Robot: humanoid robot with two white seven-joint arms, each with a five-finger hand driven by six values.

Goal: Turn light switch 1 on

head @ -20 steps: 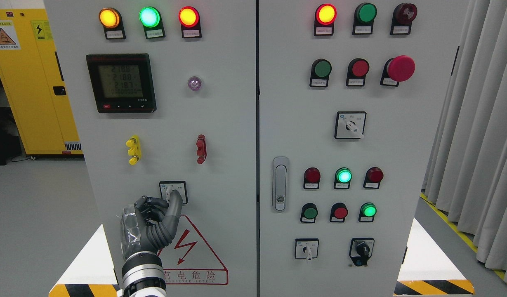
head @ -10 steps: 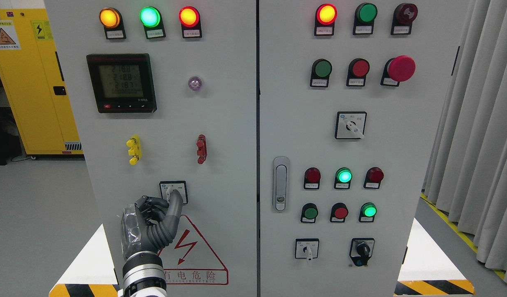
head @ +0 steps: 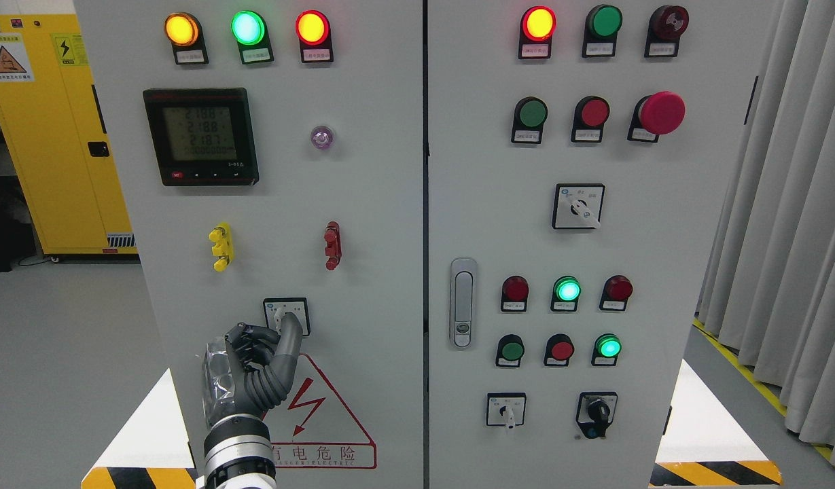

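The light switch (head: 286, 316) is a small square rotary selector with a white knob, low on the left cabinet door above the red warning triangle. My left hand (head: 276, 331) comes up from the bottom edge and sits on it. One dark finger (head: 289, 339) stretches up along the right side of the knob. The other fingers (head: 249, 337) are curled just to the knob's left, so the knob is pinched between them and partly hidden. The right hand does not show.
The grey cabinet (head: 376, 204) fills the view with lit lamps, a meter (head: 200, 136), a door handle (head: 462, 302) and more selectors (head: 577, 206) on the right door. A yellow cabinet (head: 50, 129) stands far left, curtains (head: 784, 204) at the right.
The left hand has crept a few pixels to the right at the switch. Lamps and the other switches look the same.
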